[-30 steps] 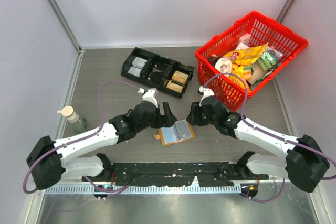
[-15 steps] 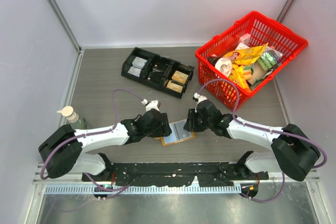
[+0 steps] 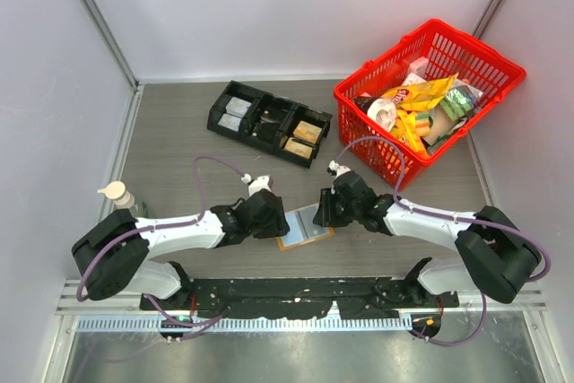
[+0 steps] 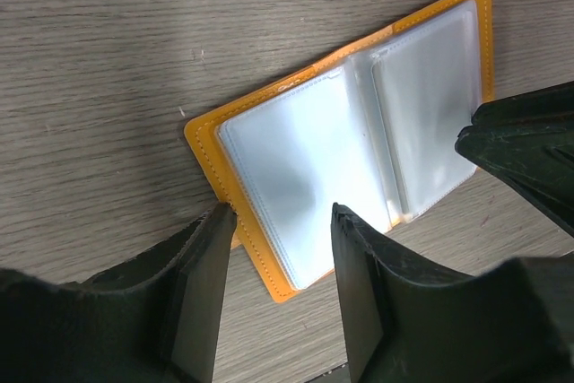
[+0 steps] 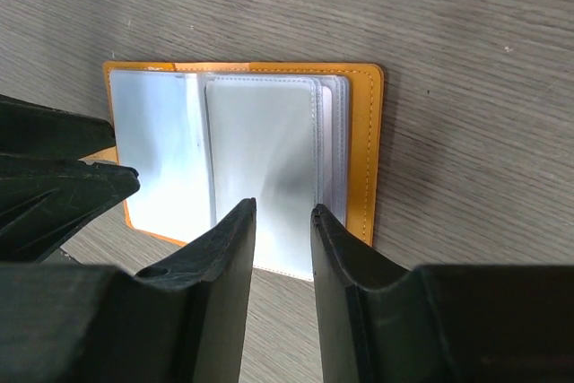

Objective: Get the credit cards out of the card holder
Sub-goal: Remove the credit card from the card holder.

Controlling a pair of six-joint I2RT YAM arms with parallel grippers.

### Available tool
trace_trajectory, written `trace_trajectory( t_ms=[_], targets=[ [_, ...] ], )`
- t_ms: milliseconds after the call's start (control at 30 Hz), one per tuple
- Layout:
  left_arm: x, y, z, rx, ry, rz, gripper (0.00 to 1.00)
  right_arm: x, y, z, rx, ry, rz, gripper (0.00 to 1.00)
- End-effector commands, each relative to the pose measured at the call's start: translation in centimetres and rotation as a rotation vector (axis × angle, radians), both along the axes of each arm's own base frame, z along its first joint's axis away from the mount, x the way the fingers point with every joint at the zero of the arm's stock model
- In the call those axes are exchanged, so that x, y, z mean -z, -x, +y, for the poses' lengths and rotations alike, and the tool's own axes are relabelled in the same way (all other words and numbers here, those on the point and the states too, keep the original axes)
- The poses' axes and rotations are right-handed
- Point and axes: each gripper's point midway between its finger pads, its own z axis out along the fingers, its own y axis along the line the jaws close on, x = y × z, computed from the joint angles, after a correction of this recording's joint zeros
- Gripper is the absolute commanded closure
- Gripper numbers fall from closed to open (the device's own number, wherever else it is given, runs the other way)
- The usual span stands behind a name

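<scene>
The card holder [image 3: 307, 227] lies open flat on the table, tan-orange with two pale blue-grey sleeve panels [image 4: 350, 132] [image 5: 260, 141]. No credit cards can be told apart inside the cloudy sleeves. My left gripper [image 3: 274, 219] [image 4: 282, 213] is low at the holder's left end, open, its jaws straddling the near left corner with nothing gripped. My right gripper [image 3: 325, 211] [image 5: 282, 208] is down over the right panel, open by a narrow gap, tips at the panel's near edge. Each gripper's fingers show in the other's wrist view.
A black compartment tray [image 3: 269, 123] with small items sits behind the holder. A red basket [image 3: 429, 96] full of groceries stands at the back right. A small pump bottle [image 3: 121, 199] stands by the left wall.
Both grippers have come down and inward onto the card holder's two ends. Both sets of jaws have narrowed, the left more. The holder has stayed open and shifted slightly.
</scene>
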Motion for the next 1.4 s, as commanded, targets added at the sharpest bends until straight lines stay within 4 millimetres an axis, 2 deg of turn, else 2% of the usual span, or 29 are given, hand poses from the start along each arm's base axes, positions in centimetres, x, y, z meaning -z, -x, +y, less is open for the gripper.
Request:
trace_trajectory(
  t_ms=[0,200,367,767,900,1000,1067,1133,1300,1367],
  targets=[
    [1.2,0.6,0.3,-0.009,-0.021,0.032,0.49,-0.3,-0.6,-0.5,0.012,0.034,-0.041,0.64],
    [1.3,0.8,0.2,-0.005,-0.026,0.036,0.51,-0.6,-0.6,-0.3,-0.006,0.033,-0.048,0.64],
    [1.3,0.8,-0.2,-0.003,-0.022,0.037,0.52,-1.0,0.2,1.6,-0.073,-0.043,-0.022,0.68],
    [1.2,0.8,-0.6,-0.006,-0.009,0.031,0.54,-3.9,1.0,4.1,-0.150,-0.142,-0.029,0.71],
    [1.0,0.8,-0.6,-0.016,0.001,0.025,0.54,-5.7,1.0,5.4,-0.193,-0.201,-0.070,0.71],
    [0.8,0.7,-0.3,-0.037,0.018,0.010,0.54,-6.0,1.2,6.1,-0.218,-0.209,-0.070,0.70],
    [0.5,0.5,-0.2,-0.049,0.028,-0.003,0.54,-5.7,0.9,5.8,-0.203,-0.179,-0.074,0.69],
    [0.5,0.5,-0.1,-0.055,0.031,-0.004,0.54,-4.8,0.2,4.2,-0.133,-0.095,-0.082,0.66],
    [0.9,0.6,-0.2,-0.054,0.025,0.010,0.54,-4.3,-2.0,0.0,0.037,0.085,-0.171,0.52],
    [0.8,0.5,-0.3,-0.052,0.028,0.010,0.54,-3.8,-2.1,-1.1,0.061,0.135,-0.172,0.48]
  ],
)
